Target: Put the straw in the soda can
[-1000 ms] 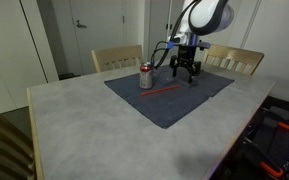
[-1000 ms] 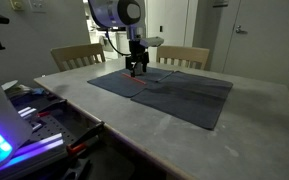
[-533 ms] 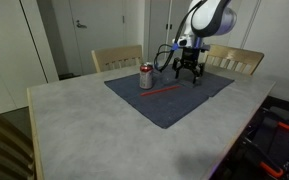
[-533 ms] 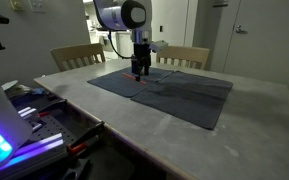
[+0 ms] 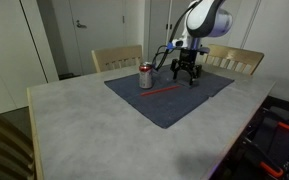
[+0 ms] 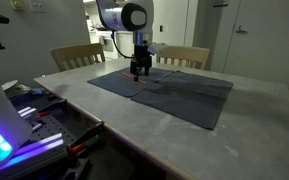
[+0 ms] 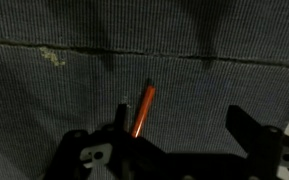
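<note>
The tool (image 5: pixel 185 73) hangs low over the dark cloth (image 5: pixel 176 106), pointing down, with its two fingers (image 7: pixel 246 124) spread apart and nothing held between them. In the wrist view the tool (image 7: pixel 179 115) has one end of the straw (image 7: pixel 142 110) in the gap, lying close to the finger on the left of that picture; whether that finger touches it cannot be told.

In an exterior view the straw (image 5: pixel 164 90) lies flat on the cloth, a thin red line running left and a little nearer from just below the tool. The soda can (image 5: pixel 146 76) stands upright on the cloth to the left of the tool, just beyond the straw's left end and apart from the fingers.

The white arm (image 5: pixel 206 18) comes down to the tool from above on the far side. The cloth sits askew on the pale counter (image 5: pixel 84 130), toward its far right part. In the other exterior view the tool (image 6: pixel 140 68) stands over the far left part of the cloth (image 6: pixel 189 95). Two wooden chairs (image 5: pixel 117 57) stand at the counter's far edge.
</note>
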Robot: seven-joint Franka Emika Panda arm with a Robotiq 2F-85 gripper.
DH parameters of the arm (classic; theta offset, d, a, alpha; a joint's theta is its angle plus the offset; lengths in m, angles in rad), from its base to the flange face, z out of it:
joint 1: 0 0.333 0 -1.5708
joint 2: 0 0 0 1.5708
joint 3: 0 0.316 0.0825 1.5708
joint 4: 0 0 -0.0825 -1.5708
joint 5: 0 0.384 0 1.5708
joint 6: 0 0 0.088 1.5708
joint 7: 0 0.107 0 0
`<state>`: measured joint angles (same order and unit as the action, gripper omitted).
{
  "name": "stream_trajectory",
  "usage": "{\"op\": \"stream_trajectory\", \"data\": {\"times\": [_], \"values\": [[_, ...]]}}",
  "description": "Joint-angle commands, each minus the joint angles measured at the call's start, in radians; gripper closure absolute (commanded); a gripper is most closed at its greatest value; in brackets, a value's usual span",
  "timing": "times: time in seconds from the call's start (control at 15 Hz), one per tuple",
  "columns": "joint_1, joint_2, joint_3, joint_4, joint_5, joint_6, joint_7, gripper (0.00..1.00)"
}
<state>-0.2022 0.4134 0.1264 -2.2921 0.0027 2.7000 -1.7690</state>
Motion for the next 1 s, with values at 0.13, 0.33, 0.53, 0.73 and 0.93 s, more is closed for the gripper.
{"op": "stream_trajectory", "data": {"times": [0.13,0.33,0.53,0.73,0.93], "values": [[0.022,0.050,-0.009,0.055,0.016,-0.040,0.134,0.14],[0.021,0.072,-0.004,0.067,0.012,-0.046,0.177,0.19],[0.014,0.089,0.006,0.074,0.014,-0.047,0.197,0.19],[0.011,0.102,0.010,0.077,0.011,-0.041,0.210,0.25],[0.014,0.104,0.008,0.078,0.006,-0.038,0.227,0.28]]}}
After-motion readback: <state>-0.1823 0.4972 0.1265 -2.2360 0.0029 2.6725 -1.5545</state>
